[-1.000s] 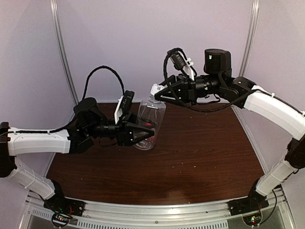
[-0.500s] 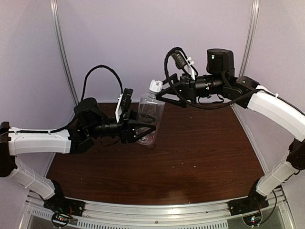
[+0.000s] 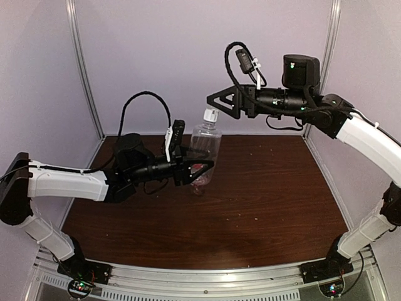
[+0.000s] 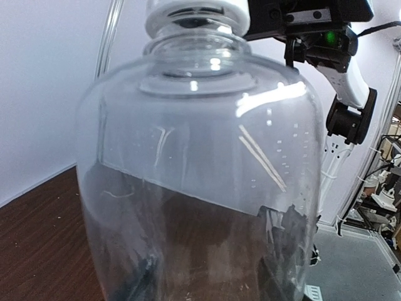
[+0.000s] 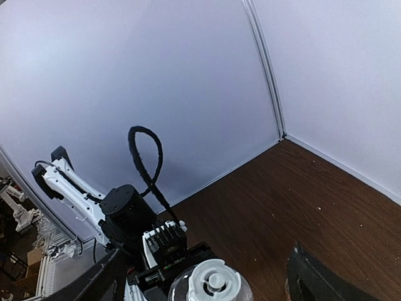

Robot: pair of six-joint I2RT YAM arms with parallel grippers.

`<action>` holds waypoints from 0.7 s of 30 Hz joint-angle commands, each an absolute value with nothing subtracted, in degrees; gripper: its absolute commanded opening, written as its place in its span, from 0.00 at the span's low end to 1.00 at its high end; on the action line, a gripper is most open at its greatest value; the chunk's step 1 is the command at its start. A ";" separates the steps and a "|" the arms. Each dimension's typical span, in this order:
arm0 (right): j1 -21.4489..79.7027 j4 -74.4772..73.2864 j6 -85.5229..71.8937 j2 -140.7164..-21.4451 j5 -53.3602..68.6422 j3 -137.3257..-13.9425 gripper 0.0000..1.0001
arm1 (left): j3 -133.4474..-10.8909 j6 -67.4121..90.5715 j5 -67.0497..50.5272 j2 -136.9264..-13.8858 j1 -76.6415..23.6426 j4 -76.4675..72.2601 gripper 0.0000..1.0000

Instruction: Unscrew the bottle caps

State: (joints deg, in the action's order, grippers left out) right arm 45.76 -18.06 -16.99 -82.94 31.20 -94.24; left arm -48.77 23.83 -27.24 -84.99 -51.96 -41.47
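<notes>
A tall clear unlabelled bottle [image 3: 205,145] is held upright above the table with my left gripper [image 3: 200,167] shut on its lower body. In the left wrist view the bottle [image 4: 194,157] fills the frame, and the left gripper [image 4: 203,269] shows only as dark finger shapes through the plastic. A white cap [image 3: 210,115] sits on the neck. My right gripper [image 3: 213,105] hovers at the cap, open. From the right wrist the cap [image 5: 210,283] lies between the widely spread fingers [image 5: 312,279] of the right gripper [image 5: 203,287], touching neither. A small red patch shows through the bottle; I cannot tell what it is.
The dark wooden table [image 3: 269,188] lies below both arms, with white walls behind and at the sides. A metal frame rail [image 3: 207,276] runs along the near edge. The left arm's cable loop [image 5: 145,157] rises to the left of the bottle.
My right gripper has opened, released the white cap and drawn back up and to the right. The left arm has carried the bottle slightly right and stood it more upright.
</notes>
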 commanded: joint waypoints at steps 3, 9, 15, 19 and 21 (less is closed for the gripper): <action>47.12 -20.51 -20.46 -82.91 20.20 -95.82 0.88 | -50.99 22.61 -22.57 -87.29 -51.85 -50.84 0.43; 47.58 -21.20 -20.30 -83.88 21.02 -95.89 0.86 | -51.76 22.59 -22.82 -88.64 -51.86 -51.49 0.43; 47.99 -22.08 -19.88 -85.35 21.83 -96.62 0.77 | -51.77 22.41 -22.83 -88.70 -51.85 -51.54 0.43; 48.07 -22.07 -19.95 -85.79 22.27 -96.71 0.70 | -51.77 22.36 -23.06 -88.62 -51.86 -51.43 0.43; 48.08 -21.82 -19.97 -85.94 22.76 -96.77 0.65 | -51.77 22.28 -23.05 -88.63 -51.85 -51.40 0.43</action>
